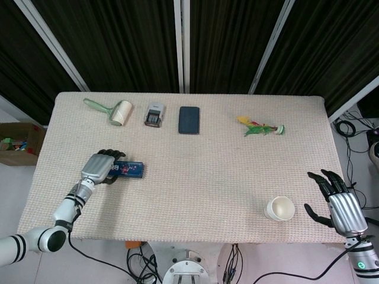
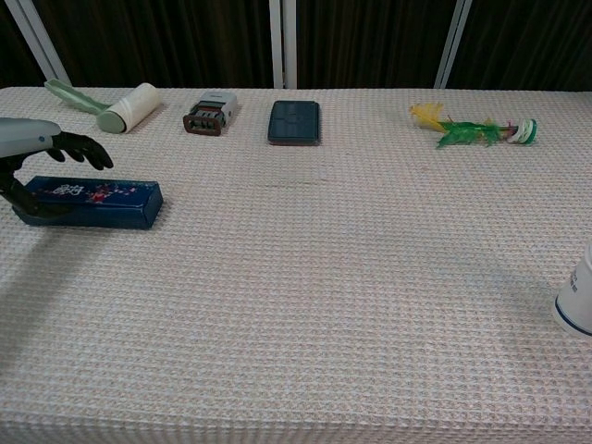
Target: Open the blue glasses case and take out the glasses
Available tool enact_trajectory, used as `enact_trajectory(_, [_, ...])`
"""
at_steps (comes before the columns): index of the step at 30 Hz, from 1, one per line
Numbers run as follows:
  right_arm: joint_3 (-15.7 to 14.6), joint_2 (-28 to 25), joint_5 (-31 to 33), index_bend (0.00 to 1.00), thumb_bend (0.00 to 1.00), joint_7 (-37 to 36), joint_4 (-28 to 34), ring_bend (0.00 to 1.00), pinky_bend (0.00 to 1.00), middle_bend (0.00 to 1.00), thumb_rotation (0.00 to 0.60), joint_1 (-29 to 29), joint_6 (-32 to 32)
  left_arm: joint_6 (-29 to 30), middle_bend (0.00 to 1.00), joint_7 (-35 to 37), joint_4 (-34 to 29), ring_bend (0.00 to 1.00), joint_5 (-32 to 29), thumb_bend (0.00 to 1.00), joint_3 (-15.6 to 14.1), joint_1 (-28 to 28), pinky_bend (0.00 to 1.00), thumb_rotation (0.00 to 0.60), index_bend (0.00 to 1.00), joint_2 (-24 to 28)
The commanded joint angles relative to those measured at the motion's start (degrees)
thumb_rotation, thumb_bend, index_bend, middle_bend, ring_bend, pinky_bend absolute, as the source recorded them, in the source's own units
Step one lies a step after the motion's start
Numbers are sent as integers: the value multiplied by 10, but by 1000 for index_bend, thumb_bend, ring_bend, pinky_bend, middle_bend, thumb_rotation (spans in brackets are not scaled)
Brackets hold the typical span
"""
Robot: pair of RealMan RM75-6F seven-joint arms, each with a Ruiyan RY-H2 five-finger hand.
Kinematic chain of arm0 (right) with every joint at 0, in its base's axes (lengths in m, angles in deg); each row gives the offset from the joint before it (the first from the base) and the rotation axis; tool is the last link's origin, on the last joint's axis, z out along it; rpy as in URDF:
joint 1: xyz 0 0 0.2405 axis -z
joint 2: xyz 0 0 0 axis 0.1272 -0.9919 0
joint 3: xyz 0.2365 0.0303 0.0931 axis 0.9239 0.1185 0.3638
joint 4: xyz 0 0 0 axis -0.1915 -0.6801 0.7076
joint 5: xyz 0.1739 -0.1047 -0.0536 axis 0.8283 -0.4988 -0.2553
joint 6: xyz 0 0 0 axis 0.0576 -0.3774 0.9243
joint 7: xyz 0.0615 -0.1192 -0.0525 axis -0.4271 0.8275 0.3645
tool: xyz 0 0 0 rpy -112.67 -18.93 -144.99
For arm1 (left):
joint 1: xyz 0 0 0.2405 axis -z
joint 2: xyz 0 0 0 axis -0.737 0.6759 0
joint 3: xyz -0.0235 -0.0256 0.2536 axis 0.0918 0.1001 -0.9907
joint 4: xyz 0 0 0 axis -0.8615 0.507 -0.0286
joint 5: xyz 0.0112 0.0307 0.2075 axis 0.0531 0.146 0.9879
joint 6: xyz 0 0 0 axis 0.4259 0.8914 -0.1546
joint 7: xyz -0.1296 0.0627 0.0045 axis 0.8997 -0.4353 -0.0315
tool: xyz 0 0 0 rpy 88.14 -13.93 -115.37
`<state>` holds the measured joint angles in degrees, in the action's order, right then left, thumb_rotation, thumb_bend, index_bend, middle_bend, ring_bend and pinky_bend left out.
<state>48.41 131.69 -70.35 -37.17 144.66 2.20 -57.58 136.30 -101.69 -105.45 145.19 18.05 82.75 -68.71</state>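
A long blue glasses case (image 1: 131,170) (image 2: 102,202) with a printed lid lies flat near the table's left side. My left hand (image 1: 99,167) (image 2: 42,148) covers its left end. In the chest view the dark fingers (image 2: 85,151) arch over the lid with a gap showing beneath them, while the thumb sits against the case's left end. The case is closed and no glasses are visible. My right hand (image 1: 342,202) appears only in the head view, at the near right corner, fingers spread and holding nothing.
A white paper cup (image 1: 279,208) (image 2: 576,298) stands just left of my right hand. Along the far edge lie a lint roller (image 1: 111,110), a stamp (image 1: 154,113), a dark flat case (image 1: 189,120) and a feathered shuttlecock (image 1: 260,128). A cardboard box (image 1: 18,142) sits on the floor at left.
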Motion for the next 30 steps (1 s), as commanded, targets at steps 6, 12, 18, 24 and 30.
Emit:
enact_trajectory(6, [-1, 1, 0, 145, 245, -4, -4, 67, 121, 236, 600, 1, 0, -1, 234, -2, 6, 137, -5, 391, -4, 6, 167, 600, 255, -4])
enact_trajectory(12, [0, 2, 1, 146, 245, -8, -8, 67, 121, 235, 600, 3, -1, 5, 291, 4, 13, 171, -2, 424, -5, 9, 167, 600, 322, -9])
enact_trajectory(18, [0, 2, 1, 148, 246, -11, -9, 67, 121, 236, 600, 4, -3, 8, 302, 11, 15, 177, 12, 429, -6, 11, 168, 600, 332, -12])
enact_trajectory(24, [-1, 2, 2, 147, 245, -11, -11, 67, 122, 236, 600, 7, -5, 17, 309, 26, 17, 190, 32, 431, -5, 12, 169, 600, 338, -16])
enact_trajectory(30, [-1, 2, 1, 147, 246, -14, -12, 67, 123, 236, 600, 9, -9, 15, 307, 34, 19, 190, 40, 429, -6, 15, 169, 600, 337, -17])
